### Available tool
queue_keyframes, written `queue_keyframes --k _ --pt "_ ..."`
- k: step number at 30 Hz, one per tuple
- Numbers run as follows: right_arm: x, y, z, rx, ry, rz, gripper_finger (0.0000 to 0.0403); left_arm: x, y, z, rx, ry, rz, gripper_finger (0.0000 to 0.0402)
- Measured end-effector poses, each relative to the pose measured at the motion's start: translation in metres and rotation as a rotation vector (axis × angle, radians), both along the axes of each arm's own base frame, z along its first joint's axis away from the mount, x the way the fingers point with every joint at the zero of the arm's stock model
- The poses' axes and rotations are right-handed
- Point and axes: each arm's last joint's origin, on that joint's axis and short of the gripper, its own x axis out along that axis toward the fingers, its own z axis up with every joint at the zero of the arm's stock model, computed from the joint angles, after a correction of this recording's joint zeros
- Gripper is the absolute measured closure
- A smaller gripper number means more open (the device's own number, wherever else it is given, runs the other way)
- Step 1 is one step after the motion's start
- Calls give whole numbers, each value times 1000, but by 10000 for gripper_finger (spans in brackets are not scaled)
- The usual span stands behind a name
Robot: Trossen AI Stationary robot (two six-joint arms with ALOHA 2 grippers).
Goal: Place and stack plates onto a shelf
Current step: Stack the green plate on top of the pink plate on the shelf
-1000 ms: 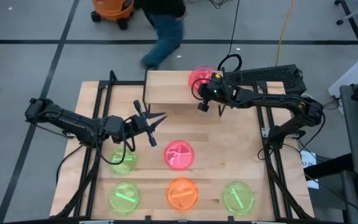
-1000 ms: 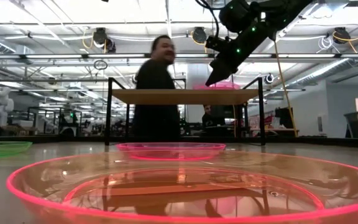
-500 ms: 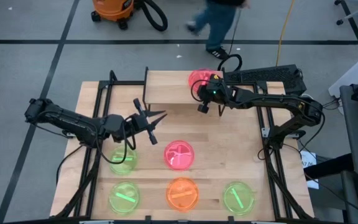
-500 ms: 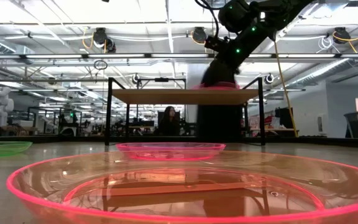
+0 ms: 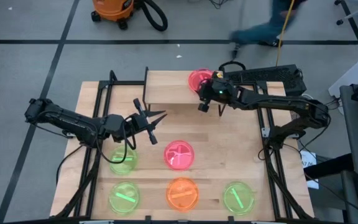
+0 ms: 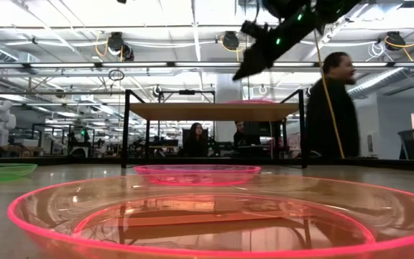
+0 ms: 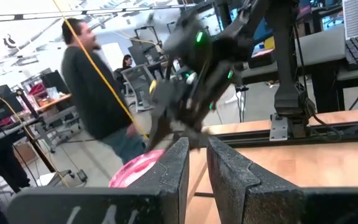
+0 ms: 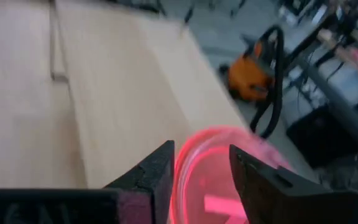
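Jaws of the right gripper (image 5: 204,88) are being held apart over the shelf (image 5: 166,87), clear above the pink plate (image 5: 199,79) lying on its right end, nothing being gripped. Jaws of the left gripper (image 5: 156,120) are being held slightly parted and empty above the tabletop (image 5: 229,149), where five more plates (image 5: 180,155) are lying.
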Motion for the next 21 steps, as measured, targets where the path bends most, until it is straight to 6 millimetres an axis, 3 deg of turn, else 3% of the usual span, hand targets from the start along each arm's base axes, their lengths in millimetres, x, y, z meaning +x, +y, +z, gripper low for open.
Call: queue_keyframes --k 4,11,15,21 --pt "-14 24 33 -6 -134 118 258 0 0 -1 -16 -2 -2 337" --pt "-58 72 79 77 -372 290 265 0 0 -1 -65 -19 -7 337" --pt "-79 97 75 151 -443 405 265 0 0 -6 -92 15 -11 337" --pt "-98 118 32 240 -473 487 265 4 -1 -15 -180 38 -9 337"
